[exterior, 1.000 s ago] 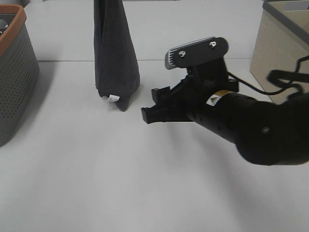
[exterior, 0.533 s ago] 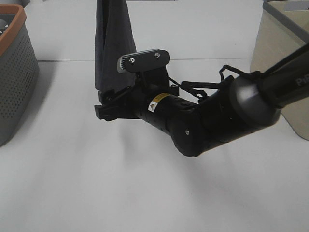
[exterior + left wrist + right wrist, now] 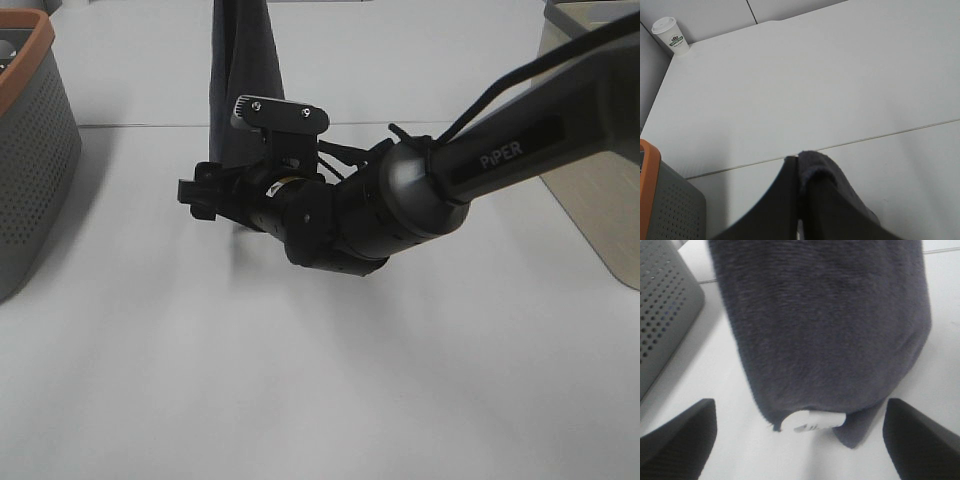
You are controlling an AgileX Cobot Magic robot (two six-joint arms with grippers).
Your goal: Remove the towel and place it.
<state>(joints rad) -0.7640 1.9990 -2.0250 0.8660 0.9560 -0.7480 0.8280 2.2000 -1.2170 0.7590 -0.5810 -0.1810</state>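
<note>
The dark towel (image 3: 248,80) hangs down as a narrow bundle from above the top of the exterior high view. My left gripper (image 3: 799,167) is shut on its top fold (image 3: 815,164); it is out of the exterior view. Reaching across from the right, my right gripper (image 3: 212,195) stands open at the towel's lower end and covers it there. In the right wrist view the towel (image 3: 825,325) fills the space ahead, its white tag (image 3: 812,420) at the bottom hem, with the two fingertips (image 3: 680,435) wide apart on either side of it.
A grey perforated basket with an orange rim (image 3: 30,150) stands at the left edge. A beige basket (image 3: 585,110) stands at the right. A paper cup (image 3: 671,36) sits at the table's far corner. A seam (image 3: 420,124) crosses the white table.
My right arm has swung left across the table to the towel's lower end, and its jaws have spread wider. The towel has shifted slightly right; the left grip is unchanged.
</note>
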